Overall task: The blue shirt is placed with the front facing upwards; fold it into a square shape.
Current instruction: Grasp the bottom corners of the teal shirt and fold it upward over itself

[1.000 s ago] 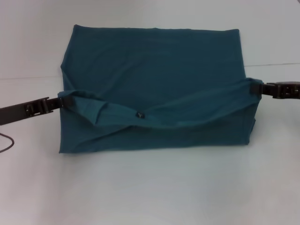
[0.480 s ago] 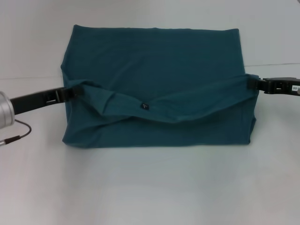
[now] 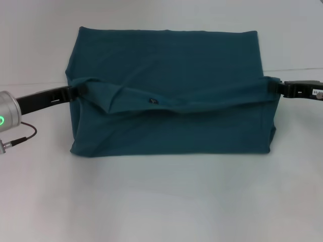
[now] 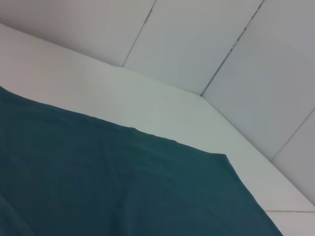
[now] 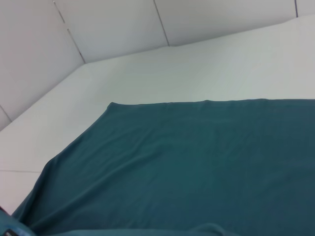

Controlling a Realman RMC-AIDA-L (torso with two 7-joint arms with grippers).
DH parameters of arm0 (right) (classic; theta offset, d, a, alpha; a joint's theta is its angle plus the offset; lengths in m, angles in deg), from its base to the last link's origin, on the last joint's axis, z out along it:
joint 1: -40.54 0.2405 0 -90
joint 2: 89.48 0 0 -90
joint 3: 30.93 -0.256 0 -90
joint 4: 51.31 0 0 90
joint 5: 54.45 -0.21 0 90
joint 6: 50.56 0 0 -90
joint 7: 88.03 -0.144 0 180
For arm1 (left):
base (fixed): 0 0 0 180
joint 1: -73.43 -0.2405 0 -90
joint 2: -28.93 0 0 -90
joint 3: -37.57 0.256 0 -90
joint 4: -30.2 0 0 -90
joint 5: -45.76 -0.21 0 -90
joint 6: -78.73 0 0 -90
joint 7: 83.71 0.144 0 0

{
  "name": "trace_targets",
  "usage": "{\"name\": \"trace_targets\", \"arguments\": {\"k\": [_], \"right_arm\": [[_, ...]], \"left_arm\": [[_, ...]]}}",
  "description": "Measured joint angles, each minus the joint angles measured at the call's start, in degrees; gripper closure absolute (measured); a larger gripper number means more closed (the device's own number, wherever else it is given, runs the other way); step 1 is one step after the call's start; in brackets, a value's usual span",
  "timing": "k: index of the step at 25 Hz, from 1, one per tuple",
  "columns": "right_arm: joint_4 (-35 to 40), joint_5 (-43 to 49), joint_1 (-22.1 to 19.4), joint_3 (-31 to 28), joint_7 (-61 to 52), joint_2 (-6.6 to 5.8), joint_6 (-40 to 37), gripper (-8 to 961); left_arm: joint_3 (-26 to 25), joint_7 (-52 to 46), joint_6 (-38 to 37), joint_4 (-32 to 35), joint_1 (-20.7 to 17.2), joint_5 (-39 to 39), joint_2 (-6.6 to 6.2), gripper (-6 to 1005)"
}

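White table (image 3: 161, 201), bare in front of us. We count one shirt (image 3: 166, 65), mid-table, near half folded back and lifted along a fold edge. Two grippers: left gripper (image 3: 74, 93) clamps that edge's left end, right gripper (image 3: 272, 87) clamps its right end. We see one small dark label (image 3: 152, 101) mid-edge, unreadable. Open table beyond both sides; wall behind.

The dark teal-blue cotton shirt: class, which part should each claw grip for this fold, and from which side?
Grip the dark teal-blue cotton shirt at the two ends of its lifted edge, coming in sideways from outside. That edge spans the full width, so the left claw and the right claw at its corners hold it stretched and level.
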Motion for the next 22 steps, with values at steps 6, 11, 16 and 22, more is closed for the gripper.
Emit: {"name": "trace_targets", "arguments": {"k": [6,11,16,22], "right_arm": [[-0.71,0.00,0.66,0.10,0.33,0.08,2.00,899],[-1.45,0.04,0.97,0.08,0.97,0.18,2.77,899],[-1.49,0.04,0.93,-0.25,2.10,0.55,2.90,899],[-1.53,0.03,0.98,-0.02,2.16,0.72,3.57,899]], "left_arm": [[0.03,0.59,1.30,0.36,0.92,0.00,0.18,962],[0.02,1.55,1.96,0.42,1.33,0.03,0.62,962],[-0.14,4.04,2.02,0.56,0.81,2.29,0.65,962],[-0.18,5.25,2.22,0.64,0.80,2.73,0.72,962]]}}
